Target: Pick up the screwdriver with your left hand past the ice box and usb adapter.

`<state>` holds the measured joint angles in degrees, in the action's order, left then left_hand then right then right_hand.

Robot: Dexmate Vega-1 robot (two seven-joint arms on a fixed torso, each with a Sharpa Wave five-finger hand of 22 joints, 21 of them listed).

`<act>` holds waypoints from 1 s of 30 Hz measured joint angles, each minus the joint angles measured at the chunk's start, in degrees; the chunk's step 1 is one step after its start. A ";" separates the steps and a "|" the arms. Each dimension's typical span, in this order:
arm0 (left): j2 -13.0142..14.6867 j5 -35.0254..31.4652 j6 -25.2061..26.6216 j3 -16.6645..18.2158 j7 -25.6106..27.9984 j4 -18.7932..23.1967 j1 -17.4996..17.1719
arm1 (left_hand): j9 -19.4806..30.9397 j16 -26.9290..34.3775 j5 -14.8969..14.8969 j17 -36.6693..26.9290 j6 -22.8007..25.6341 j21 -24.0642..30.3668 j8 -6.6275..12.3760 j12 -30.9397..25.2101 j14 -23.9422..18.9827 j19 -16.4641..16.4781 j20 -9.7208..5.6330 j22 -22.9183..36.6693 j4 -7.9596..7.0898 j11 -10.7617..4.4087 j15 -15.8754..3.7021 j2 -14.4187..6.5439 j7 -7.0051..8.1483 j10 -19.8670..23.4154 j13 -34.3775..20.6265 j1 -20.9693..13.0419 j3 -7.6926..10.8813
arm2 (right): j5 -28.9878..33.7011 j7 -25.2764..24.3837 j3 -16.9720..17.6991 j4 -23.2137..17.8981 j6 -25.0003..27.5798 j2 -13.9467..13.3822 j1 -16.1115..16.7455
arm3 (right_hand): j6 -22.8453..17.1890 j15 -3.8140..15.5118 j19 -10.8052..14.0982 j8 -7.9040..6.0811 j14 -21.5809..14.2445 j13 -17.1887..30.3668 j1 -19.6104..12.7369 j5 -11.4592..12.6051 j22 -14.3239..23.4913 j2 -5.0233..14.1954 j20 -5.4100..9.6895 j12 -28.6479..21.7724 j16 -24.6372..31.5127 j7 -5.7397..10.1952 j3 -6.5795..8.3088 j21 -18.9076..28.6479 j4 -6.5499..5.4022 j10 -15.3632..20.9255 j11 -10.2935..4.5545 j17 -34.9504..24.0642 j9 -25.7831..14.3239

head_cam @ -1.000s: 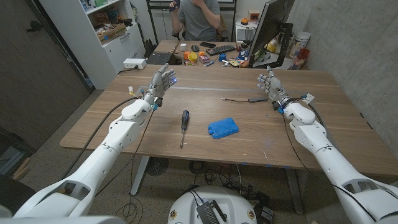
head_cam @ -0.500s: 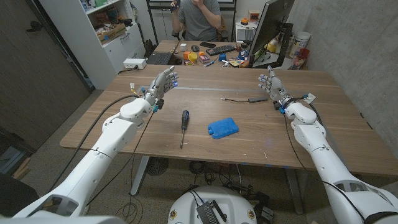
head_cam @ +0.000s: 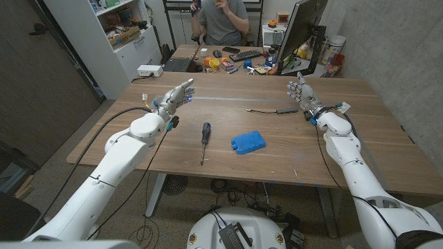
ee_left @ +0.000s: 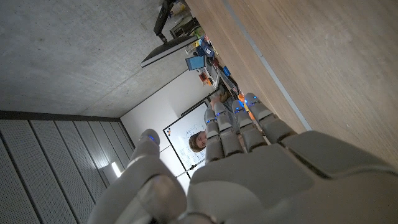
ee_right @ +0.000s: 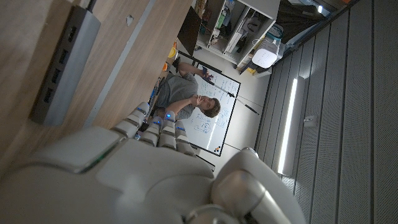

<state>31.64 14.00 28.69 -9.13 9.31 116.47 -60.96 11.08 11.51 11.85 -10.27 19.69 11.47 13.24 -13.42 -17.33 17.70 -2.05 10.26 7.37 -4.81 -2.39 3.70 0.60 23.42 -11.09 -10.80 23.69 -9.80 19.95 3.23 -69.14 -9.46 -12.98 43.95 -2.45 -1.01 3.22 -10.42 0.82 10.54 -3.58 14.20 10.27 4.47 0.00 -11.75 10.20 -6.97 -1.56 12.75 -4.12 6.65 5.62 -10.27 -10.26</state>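
1 screwdriver [head_cam: 205,137] | 1 ice box [head_cam: 248,142] | 1 usb adapter [head_cam: 286,110] | left hand [head_cam: 177,95], right hand [head_cam: 301,92] both empty, fingers spread

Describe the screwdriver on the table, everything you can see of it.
The screwdriver lies flat on the wooden table, untouched. Its dark handle, seemingly with a blue accent, points away from the robot; the thin metal shaft points toward the near edge. It sits just left of the blue ice box, apart from it, nearer the robot than the left hand.

Table [head_cam: 346,149]: matt wood grain. Ice box [head_cam: 248,142]: blue plastic. Screwdriver [head_cam: 205,137]: dark plastic handle w/ metal shaft. USB adapter [ee_right: 59,65]: matt grey metal.
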 measured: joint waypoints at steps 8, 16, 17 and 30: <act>0.83 -5.16 7.82 -0.30 2.26 4.25 -0.87 | 0.00 0.00 0.00 0.00 1.45 0.00 0.34 0.00 -0.18 0.00 0.00 0.00 0.00 0.00 0.19 0.54 -0.63 0.81 0.00 0.07 0.00 | 1.10 0.49 0.63 1.19 -0.68 0.86 -0.90 | 0.00 -0.32 0.00 0.00 0.32 0.00 0.00 0.00 0.00 0.00 0.00 0.00 0.00 0.00 0.00 -0.26 0.00 0.00 0.00 0.00 0.00; 1.70 -11.14 16.71 -3.56 4.47 9.29 -0.37 | 0.27 0.00 0.00 0.01 4.28 0.00 1.17 -0.70 -1.14 0.00 0.45 -0.01 0.23 0.11 -0.06 1.29 -1.19 2.97 -0.08 -0.22 -0.24 | 2.77 0.37 0.95 1.55 -2.82 1.03 -1.33 | 0.21 -0.31 0.00 0.00 0.32 0.00 0.00 -0.01 0.00 0.00 0.00 0.00 0.00 0.22 0.00 -0.44 0.00 0.00 0.00 0.05 0.00; 1.74 -12.08 18.03 -4.11 4.74 9.82 -0.16 | 0.27 0.00 0.00 0.01 4.45 0.00 1.34 -0.79 -1.35 0.00 0.45 -0.01 0.23 -0.12 0.15 1.42 -1.28 3.21 -0.20 -0.09 -0.23 | 3.00 0.19 0.97 1.55 -3.17 1.03 -1.33 | 0.21 -0.31 0.00 0.00 0.32 0.00 0.00 -0.02 0.00 0.00 0.00 0.00 0.00 0.22 0.00 -0.47 0.00 0.00 0.00 0.10 0.01; 2.46 -19.91 29.74 -9.53 5.65 12.67 2.14 | 0.26 0.21 0.00 0.01 5.98 0.00 1.67 -0.88 -1.94 -0.02 0.43 -0.01 0.46 -0.20 0.10 1.93 -1.42 4.49 -0.26 -0.14 -0.47 | 4.77 -1.87 1.01 -0.29 -6.98 0.23 -0.35 | 0.21 -0.31 0.00 0.00 0.32 -0.01 -0.31 -0.04 -0.01 0.31 0.00 0.00 0.00 0.22 0.20 -0.46 0.20 -0.32 -0.31 0.14 0.01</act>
<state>34.10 -5.91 58.43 -18.66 14.95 129.14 -58.82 11.34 11.72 11.85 -10.26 25.66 11.47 14.91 -14.31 -19.27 17.68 -1.61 10.25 7.83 -5.01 -2.29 5.63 -0.82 27.91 -11.35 -10.94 23.22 -5.03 18.07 4.24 -69.43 -16.44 -12.75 43.60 -2.24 -1.32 3.22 -10.42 1.14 10.53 -3.89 14.16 10.26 4.78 0.00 -11.75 10.20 -6.76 -1.36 12.29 -3.92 6.33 5.32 -10.13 -10.26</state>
